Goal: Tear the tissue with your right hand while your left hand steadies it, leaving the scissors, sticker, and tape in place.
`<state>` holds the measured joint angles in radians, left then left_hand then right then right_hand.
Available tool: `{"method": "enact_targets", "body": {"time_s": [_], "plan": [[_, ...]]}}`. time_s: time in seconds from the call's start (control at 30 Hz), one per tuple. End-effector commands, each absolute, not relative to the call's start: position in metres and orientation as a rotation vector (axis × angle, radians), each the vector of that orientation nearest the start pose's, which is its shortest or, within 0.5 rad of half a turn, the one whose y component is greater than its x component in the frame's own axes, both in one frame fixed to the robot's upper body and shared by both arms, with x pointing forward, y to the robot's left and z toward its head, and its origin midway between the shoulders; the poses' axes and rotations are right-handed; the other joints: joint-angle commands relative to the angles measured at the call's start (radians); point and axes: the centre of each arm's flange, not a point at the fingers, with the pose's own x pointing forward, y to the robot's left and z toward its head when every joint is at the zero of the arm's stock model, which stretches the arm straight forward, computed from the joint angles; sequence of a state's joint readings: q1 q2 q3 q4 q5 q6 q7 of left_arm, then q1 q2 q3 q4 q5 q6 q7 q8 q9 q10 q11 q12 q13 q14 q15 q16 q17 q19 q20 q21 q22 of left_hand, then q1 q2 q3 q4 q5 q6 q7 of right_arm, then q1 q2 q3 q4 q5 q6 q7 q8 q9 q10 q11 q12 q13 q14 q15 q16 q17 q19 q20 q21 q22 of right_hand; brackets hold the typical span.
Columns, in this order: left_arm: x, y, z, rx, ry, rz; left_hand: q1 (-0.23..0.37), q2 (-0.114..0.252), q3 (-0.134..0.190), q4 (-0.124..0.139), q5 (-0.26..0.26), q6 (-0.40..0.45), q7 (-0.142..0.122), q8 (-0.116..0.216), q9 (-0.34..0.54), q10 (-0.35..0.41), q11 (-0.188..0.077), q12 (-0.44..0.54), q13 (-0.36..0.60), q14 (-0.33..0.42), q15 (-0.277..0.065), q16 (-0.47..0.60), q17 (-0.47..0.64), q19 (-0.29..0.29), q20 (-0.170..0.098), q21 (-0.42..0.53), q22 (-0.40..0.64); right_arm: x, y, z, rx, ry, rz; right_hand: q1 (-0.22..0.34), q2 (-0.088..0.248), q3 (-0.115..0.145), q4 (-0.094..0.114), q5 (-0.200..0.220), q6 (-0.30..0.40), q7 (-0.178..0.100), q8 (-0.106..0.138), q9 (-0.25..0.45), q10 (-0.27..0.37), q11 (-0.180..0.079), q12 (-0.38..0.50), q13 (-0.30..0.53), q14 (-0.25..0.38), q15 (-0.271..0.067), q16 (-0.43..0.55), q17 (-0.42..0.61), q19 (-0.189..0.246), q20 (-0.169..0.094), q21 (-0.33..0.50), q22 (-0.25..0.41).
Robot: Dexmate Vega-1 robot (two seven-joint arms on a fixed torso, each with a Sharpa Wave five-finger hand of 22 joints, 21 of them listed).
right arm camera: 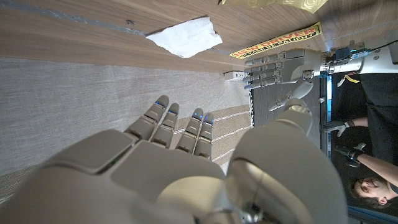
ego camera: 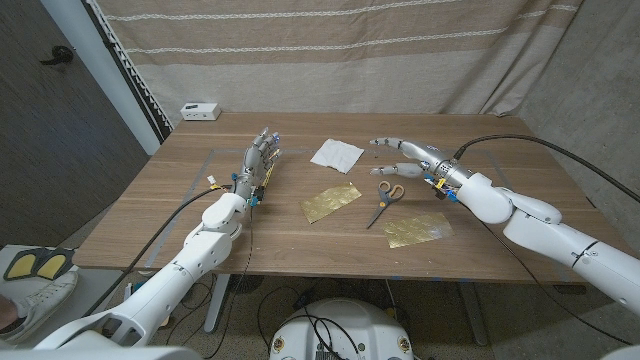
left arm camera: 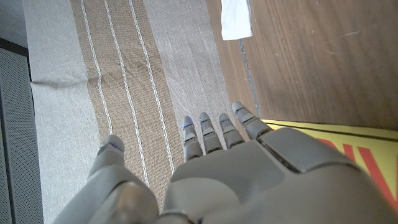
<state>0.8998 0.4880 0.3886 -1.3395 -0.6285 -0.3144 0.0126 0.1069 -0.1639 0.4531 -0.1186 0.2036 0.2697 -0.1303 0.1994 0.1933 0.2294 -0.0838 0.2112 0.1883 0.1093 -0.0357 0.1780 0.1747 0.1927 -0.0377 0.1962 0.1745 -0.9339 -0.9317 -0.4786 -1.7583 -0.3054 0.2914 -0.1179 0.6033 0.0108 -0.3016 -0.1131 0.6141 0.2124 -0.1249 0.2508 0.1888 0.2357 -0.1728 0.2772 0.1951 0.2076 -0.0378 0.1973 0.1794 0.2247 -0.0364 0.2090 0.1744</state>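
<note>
While my right hand point(ego camera: 405, 158) hovers with fingers spread and nothing in it, just beside the white square tissue point(ego camera: 336, 154), I judge the task barely begun. My left hand point(ego camera: 258, 163) hovers over the wooden bench point(ego camera: 180, 215), fingers apart and holding nothing, well apart from the tissue. That tissue lies whole near the bench's far edge. Orange-handled scissors point(ego camera: 384, 200) rest just below my right hand, between two gold foil sheets point(ego camera: 332, 201). I cannot make out tape. Both steadying and tearing remain.
</note>
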Motion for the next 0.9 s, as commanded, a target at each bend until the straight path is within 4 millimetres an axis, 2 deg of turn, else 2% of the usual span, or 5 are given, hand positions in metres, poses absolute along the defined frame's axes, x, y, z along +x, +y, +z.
{"method": "enact_targets", "body": {"time_s": [0.03, 0.2, 0.37, 0.5, 0.9], "plan": [[0.6421, 0.2657, -0.0563, -0.057, -0.579, -0.208, -0.012, 0.001, -0.008, 0.000, 0.007, 0.008, -0.001, 0.005, 0.001, 0.010, -0.002, 0.004, 0.004, 0.006, -0.105, 0.008, 0.002, 0.012, -0.074, 0.004, 0.005, 0.5441, -0.2330, -0.0071, -1.368, -0.929, 0.276, 0.014, -0.004, -0.003, -0.006, 0.007, -0.001, 0.000, -0.009, 0.002, 0.000, 0.002, -0.005, 0.003, 0.003, -0.176, -0.001, 0.002, -0.020, -0.097, -0.010, 0.004], [0.6421, 0.2638, -0.0562, -0.057, -0.581, -0.208, -0.017, 0.001, -0.011, 0.001, 0.008, 0.009, -0.001, 0.005, 0.001, 0.012, -0.001, 0.004, 0.004, 0.007, -0.106, 0.008, 0.002, 0.013, -0.074, 0.004, 0.005, 0.5432, -0.2340, -0.0077, -1.396, -0.920, 0.287, 0.021, -0.003, -0.001, -0.009, 0.010, -0.001, 0.000, -0.010, 0.002, 0.001, 0.002, -0.006, 0.003, 0.003, -0.178, -0.002, 0.002, -0.023, -0.096, -0.011, 0.004], [0.6418, 0.2630, -0.0572, -0.059, -0.581, -0.205, -0.020, 0.002, -0.014, 0.002, 0.010, 0.010, -0.003, 0.005, 0.001, 0.013, -0.002, 0.004, 0.004, 0.008, -0.105, 0.008, 0.002, 0.013, -0.075, 0.004, 0.005, 0.5383, -0.2333, -0.0086, -1.468, -0.944, 0.279, 0.055, 0.004, 0.010, -0.021, 0.024, -0.002, 0.002, -0.014, 0.002, 0.004, 0.005, -0.007, 0.003, 0.004, -0.182, -0.004, 0.001, -0.029, -0.091, -0.013, 0.004], [0.6415, 0.2620, -0.0576, -0.062, -0.583, -0.204, -0.023, 0.002, -0.016, 0.002, 0.011, 0.011, -0.002, 0.006, 0.001, 0.012, 0.000, 0.004, 0.004, 0.009, -0.105, 0.008, 0.002, 0.013, -0.077, 0.004, 0.005, 0.5344, -0.2293, -0.0097, -1.498, -0.950, 0.293, 0.085, 0.010, 0.019, -0.030, 0.037, 0.007, 0.001, -0.014, 0.003, 0.015, -0.001, -0.006, 0.003, 0.009, -0.183, -0.005, 0.001, -0.028, -0.101, -0.012, 0.005], [0.6397, 0.2590, -0.0580, -0.060, -0.588, -0.206, -0.028, 0.003, -0.022, 0.002, 0.014, 0.015, -0.004, 0.006, 0.001, 0.014, -0.004, 0.004, 0.004, 0.012, -0.107, 0.008, 0.001, 0.014, -0.078, 0.003, 0.004, 0.5362, -0.2333, -0.0108, -1.551, -0.948, 0.289, 0.107, 0.019, 0.025, -0.033, 0.048, 0.015, -0.001, -0.016, 0.003, 0.021, 0.002, -0.007, 0.003, 0.018, -0.183, -0.004, 0.001, -0.025, -0.102, -0.010, 0.006]]}}
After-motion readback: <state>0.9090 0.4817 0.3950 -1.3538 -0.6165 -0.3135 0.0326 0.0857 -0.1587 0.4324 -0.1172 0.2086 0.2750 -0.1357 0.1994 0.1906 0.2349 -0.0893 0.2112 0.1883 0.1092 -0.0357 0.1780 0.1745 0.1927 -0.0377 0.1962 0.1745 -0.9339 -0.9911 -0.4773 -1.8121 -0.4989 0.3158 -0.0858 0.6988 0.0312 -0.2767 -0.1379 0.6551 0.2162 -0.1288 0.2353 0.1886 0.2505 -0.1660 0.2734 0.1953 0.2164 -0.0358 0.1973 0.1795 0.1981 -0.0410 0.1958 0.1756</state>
